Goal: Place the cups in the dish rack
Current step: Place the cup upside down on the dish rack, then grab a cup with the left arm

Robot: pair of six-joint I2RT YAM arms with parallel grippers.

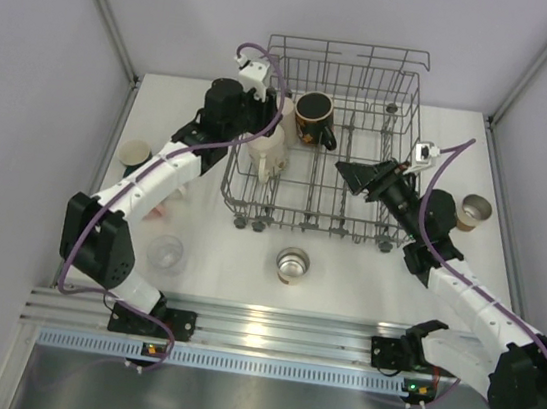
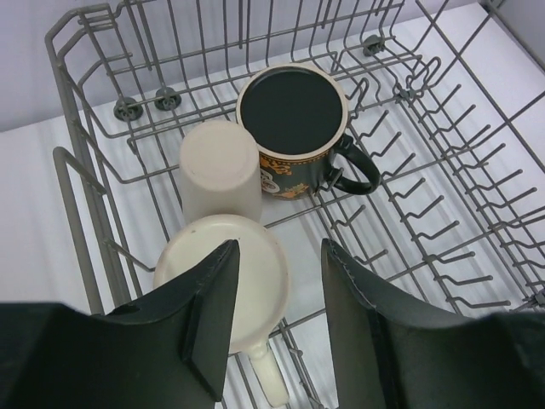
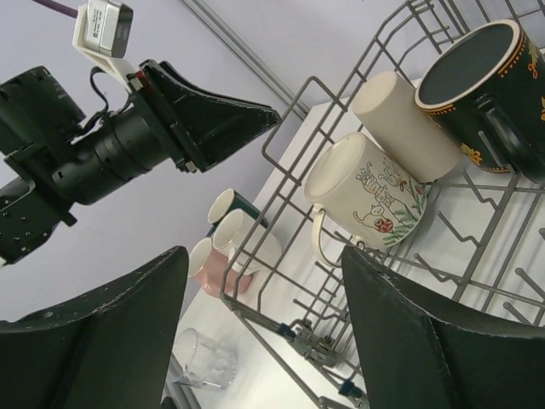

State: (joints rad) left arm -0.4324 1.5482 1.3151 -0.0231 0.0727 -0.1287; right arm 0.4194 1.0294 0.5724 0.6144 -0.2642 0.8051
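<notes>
The dish rack [image 1: 350, 45] stands at the back middle of the table. In its left part are a black mug [image 2: 294, 119], a cream tumbler [image 2: 220, 170] and a cream mug with a cat drawing [image 2: 255, 281], mouth down. My left gripper [image 2: 279, 298] hangs open just above the cream mug, nothing between its fingers. My right gripper [image 1: 350, 171] is open and empty over the rack's right half. On the table stand a steel cup [image 1: 292, 263], a clear glass [image 1: 166, 252], a brown-banded cup [image 1: 474, 212], and pink [image 3: 213, 268], white [image 3: 243, 239] and dark green [image 3: 234, 209] cups.
The left arm reaches over the cups beside the rack's left side. Upright tines fill the rack floor [image 2: 443, 221]. A metal rail [image 1: 268, 325] runs along the near edge by the arm bases. Grey walls close in the table left, right and behind.
</notes>
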